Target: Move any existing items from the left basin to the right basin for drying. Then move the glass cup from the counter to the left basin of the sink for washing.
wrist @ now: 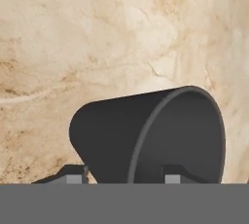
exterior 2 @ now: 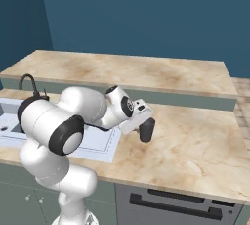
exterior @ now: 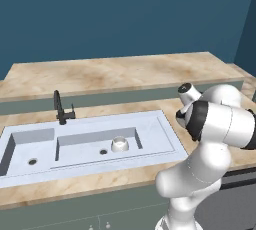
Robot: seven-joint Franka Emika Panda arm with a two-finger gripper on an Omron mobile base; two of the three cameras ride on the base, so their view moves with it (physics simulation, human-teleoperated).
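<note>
Deep teal-blue walls stand behind the beige-tan marbled stone counter (exterior: 115, 74) with its grey-green fronts, which runs in two levels, a raised back ledge and the lower worktop in front of me. Set into the lower worktop is the pale blue-white two-basin sink (exterior: 167, 136) with a broad flat rim and a slim black faucet (exterior: 61, 109) at its back edge. The narrower left basin (exterior: 30, 149) shows a small dark drain hole, and the wider right basin (exterior: 90, 141) holds a small white round bowl (exterior: 119, 144) sitting upright just beside its own drain. My white arm reaches over the worktop to the right of the sink, and my gripper (exterior 2: 144, 123) is down at the small dark grey tapered glass cup (exterior 2: 147, 130), which is on the bare counter just past the sink's right rim, well apart from both basins. Looking along my hand, the cup (wrist: 151, 135) lies across the view with its wide rim toward one side and its narrow base toward the other, stone all around it. My two dark fingertips (wrist: 73, 175) sit on either side of it, one near the base end and one inside the rim's outline; my jaws are spread about the cup, but I cannot tell whether they are pressing its wall.
</note>
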